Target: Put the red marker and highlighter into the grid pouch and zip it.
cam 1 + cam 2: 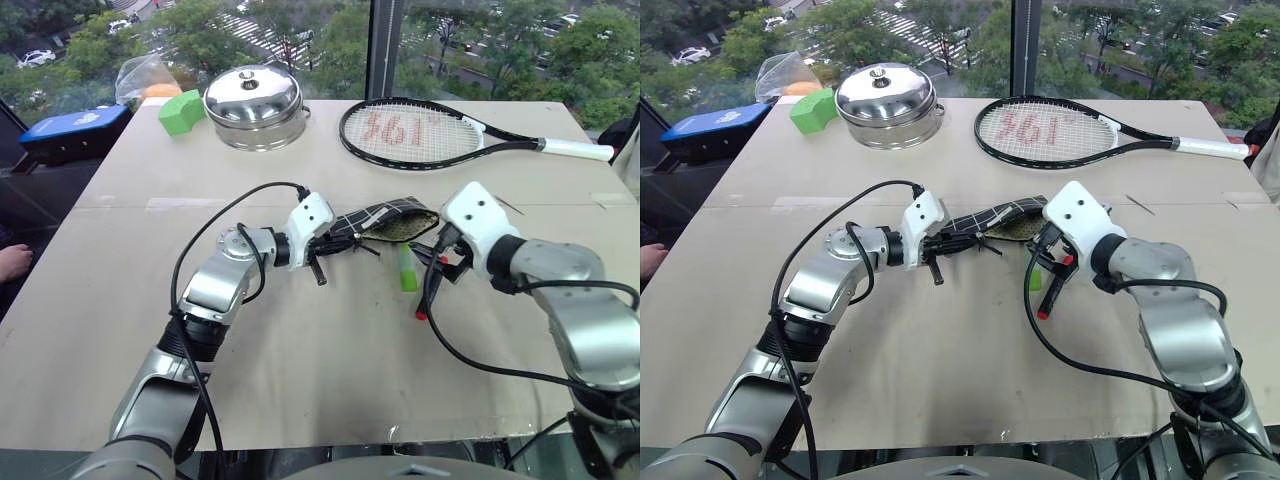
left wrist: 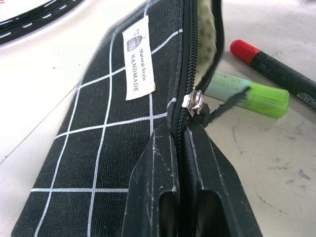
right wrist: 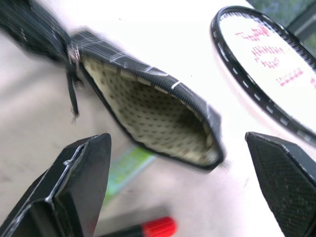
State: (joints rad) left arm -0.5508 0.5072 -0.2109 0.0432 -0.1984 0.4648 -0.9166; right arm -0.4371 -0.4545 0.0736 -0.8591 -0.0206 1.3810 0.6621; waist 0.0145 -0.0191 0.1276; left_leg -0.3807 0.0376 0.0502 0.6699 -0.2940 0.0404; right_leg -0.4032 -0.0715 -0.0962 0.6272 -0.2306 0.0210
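We're early — left gripper (image 2: 185,148) clamps the pouch (image 1: 385,222) open, right gripper (image 3: 182,187) spread empty; marker (image 2: 276,71), highlighter (image 2: 247,94) still outside, unzipped.

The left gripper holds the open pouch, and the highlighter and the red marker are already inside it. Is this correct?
Not quite. The left gripper does hold the open pouch, but the highlighter and the red marker are not inside it: the left wrist view shows both lying on the table beside the pouch.
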